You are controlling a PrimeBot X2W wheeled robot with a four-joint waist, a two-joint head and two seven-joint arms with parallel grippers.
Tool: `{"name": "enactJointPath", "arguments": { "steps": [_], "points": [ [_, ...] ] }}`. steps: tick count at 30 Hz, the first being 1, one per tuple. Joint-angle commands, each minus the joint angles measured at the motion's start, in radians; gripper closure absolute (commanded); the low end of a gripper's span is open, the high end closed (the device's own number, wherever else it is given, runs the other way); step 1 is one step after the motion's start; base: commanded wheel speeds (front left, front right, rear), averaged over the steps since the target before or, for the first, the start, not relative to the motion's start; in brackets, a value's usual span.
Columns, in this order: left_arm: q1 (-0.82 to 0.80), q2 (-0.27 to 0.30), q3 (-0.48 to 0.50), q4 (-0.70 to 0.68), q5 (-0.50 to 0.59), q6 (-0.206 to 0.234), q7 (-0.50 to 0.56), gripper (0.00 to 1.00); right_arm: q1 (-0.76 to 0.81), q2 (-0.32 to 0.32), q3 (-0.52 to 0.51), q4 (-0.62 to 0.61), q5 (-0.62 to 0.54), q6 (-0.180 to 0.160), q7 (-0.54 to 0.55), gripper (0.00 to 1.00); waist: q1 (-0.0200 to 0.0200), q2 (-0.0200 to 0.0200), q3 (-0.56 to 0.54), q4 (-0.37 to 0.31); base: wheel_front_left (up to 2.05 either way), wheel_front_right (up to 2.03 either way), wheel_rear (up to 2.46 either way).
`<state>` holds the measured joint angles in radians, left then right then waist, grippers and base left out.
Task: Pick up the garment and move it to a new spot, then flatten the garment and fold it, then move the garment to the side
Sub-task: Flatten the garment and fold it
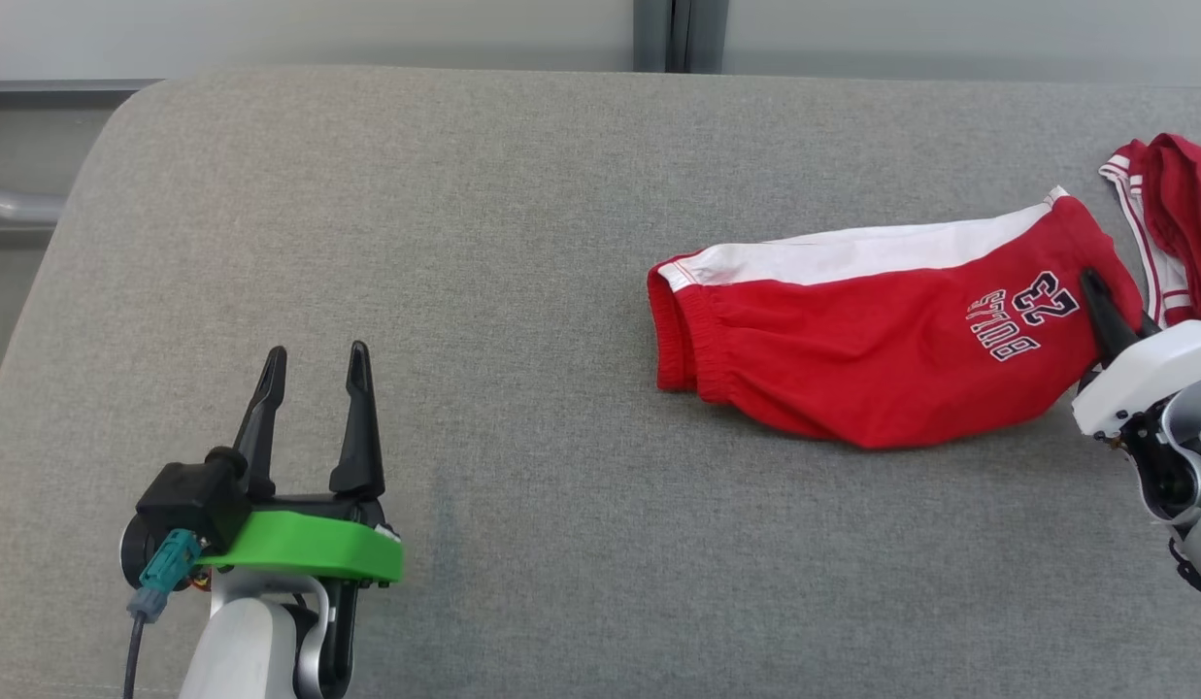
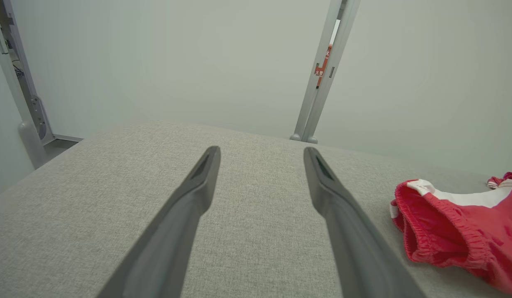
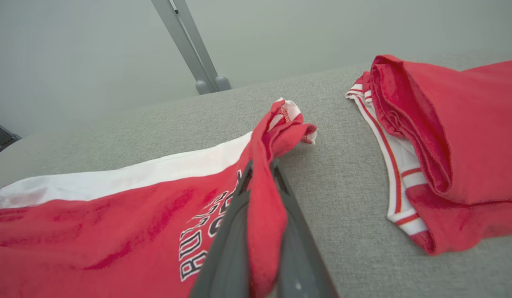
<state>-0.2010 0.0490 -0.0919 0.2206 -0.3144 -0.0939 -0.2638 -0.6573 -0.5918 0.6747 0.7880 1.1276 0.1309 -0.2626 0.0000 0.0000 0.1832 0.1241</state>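
The garment [image 1: 872, 340] is a pair of red shorts with a white side panel and dark "BULLS 23" lettering, lying folded on the right half of the grey padded table [image 1: 522, 252]. My right gripper [image 1: 1095, 296] is shut on the garment's right edge. In the right wrist view a fold of the red cloth [image 3: 262, 207] is pinched between the two fingers of that gripper [image 3: 262, 174]. My left gripper [image 1: 314, 359] stands open over bare table at the lower left, well apart from the garment. The left wrist view shows its spread fingers [image 2: 260, 155] and the garment's waistband [image 2: 446, 231] at the far right.
A second red garment with white striped trim [image 1: 1168, 223] lies at the table's right edge, just beyond the held shorts [image 3: 438, 136]. A pale wall and a grey upright post [image 1: 673, 34] stand behind the table. The table's left and middle are bare grey cloth.
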Motion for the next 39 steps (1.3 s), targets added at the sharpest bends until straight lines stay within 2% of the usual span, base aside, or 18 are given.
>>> {"name": "enactJointPath", "arguments": {
  "steps": [1, 9, 16, 24, 29, 30, 31, 34, 39],
  "points": [
    [0.019, 0.003, 0.008, 0.002, 0.006, -0.002, 0.0, 0.0, 0.007, 0.008, -0.01, -0.011, -0.016, -0.001, -0.002, 1.0, 0.0, 0.0, -0.014, 0.003, 0.0, 0.0, 0.0],
    [0.038, 0.003, 0.006, -0.004, -0.004, 0.003, 0.0, 0.0, -0.021, 0.084, -0.047, -0.124, -0.121, -0.001, -0.002, 1.0, 0.0, 0.0, -0.035, 0.027, 0.0, 0.0, 0.0],
    [0.044, 0.003, -0.005, -0.01, -0.017, 0.008, 0.0, 0.0, 0.004, 0.162, -0.003, -0.226, -0.196, -0.001, -0.002, 1.0, 0.0, 0.0, -0.036, 0.072, 0.0, 0.0, 0.0],
    [0.043, 0.003, -0.028, -0.015, -0.035, 0.021, 0.0, 0.0, 0.088, 0.231, 0.081, -0.257, -0.227, -0.001, -0.003, 1.0, 0.0, 0.0, -0.024, 0.121, 0.0, 0.0, 0.0],
    [0.04, 0.003, -0.039, -0.018, -0.046, 0.029, 0.0, 0.0, 0.126, 0.282, 0.071, -0.254, -0.226, -0.001, -0.003, 0.99, 0.0, 0.0, -0.009, 0.128, 0.0, 0.0, 0.0],
    [0.039, 0.003, -0.041, -0.018, -0.048, 0.031, 0.0, 0.0, 0.128, 0.286, 0.068, -0.262, -0.236, -0.001, -0.003, 0.54, 0.0, 0.0, -0.007, 0.128, 0.0, 0.0, 0.0],
    [0.037, 0.003, -0.042, -0.019, -0.051, 0.032, 0.0, 0.0, 0.131, 0.283, 0.068, -0.265, -0.253, -0.001, -0.003, 0.0, 0.0, 0.0, -0.005, 0.127, 0.0, 0.0, 0.0],
    [0.033, 0.003, -0.042, -0.017, -0.05, 0.033, 0.0, 0.0, 0.145, 0.268, 0.023, -0.283, -0.284, -0.001, -0.003, 0.0, 0.0, 0.0, -0.004, 0.122, 0.0, 0.0, 0.0],
    [0.033, 0.003, -0.035, -0.011, -0.039, 0.031, 0.0, 0.0, 0.182, 0.227, -0.109, -0.361, -0.328, -0.001, -0.003, 0.0, 0.0, 0.0, -0.011, 0.109, 0.0, 0.0, 0.0]
  ]
}}
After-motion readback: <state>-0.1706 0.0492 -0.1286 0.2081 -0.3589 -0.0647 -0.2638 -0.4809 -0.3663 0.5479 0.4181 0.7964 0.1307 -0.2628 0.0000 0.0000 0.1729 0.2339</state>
